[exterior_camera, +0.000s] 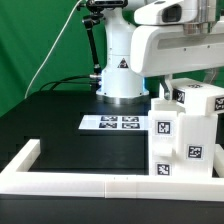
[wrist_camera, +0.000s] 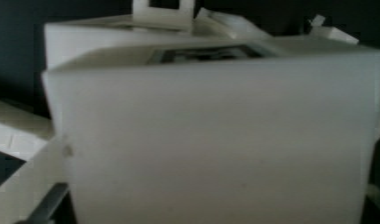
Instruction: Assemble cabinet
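The cabinet [exterior_camera: 186, 132] is a white boxy body with black-and-white tags. It stands at the exterior view's right, against the front border frame. The white arm comes down from the top right, and my gripper [exterior_camera: 172, 90] sits at the cabinet's top edge, mostly hidden by the hand and the body. In the wrist view a blurred white face of a separate block fills nearly the whole picture. One dark finger [wrist_camera: 39, 203] shows beside its edge and the other finger is hidden. The jaws are most likely closed on the block.
The marker board [exterior_camera: 115, 123] lies flat on the black table in front of the robot base [exterior_camera: 120, 75]. A long low white border frame [exterior_camera: 90, 186] runs along the front and turns up the left side [exterior_camera: 25, 155].
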You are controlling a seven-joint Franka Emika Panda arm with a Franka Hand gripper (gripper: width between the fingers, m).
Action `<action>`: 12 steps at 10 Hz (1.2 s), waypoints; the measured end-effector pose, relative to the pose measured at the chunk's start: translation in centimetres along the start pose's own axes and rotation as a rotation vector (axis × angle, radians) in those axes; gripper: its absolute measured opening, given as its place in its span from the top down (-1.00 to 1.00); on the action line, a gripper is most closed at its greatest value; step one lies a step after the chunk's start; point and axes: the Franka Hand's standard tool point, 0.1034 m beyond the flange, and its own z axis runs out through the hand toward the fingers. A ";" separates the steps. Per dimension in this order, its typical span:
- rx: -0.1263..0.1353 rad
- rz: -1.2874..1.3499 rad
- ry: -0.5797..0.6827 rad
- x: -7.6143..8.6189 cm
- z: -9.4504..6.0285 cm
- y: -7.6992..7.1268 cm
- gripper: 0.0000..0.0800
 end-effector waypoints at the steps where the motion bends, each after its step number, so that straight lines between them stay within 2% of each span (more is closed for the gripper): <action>1: 0.001 0.061 0.001 -0.1 0.0 0.3 -0.40; 2: 0.001 0.094 0.000 -0.1 -0.1 0.6 -0.40; 6: 0.001 0.402 -0.002 0.1 0.0 -0.6 -0.40; 8: 0.002 0.511 -0.003 0.1 0.1 -0.7 -0.40; 12: 0.010 0.570 -0.004 0.0 -0.1 -0.3 -0.40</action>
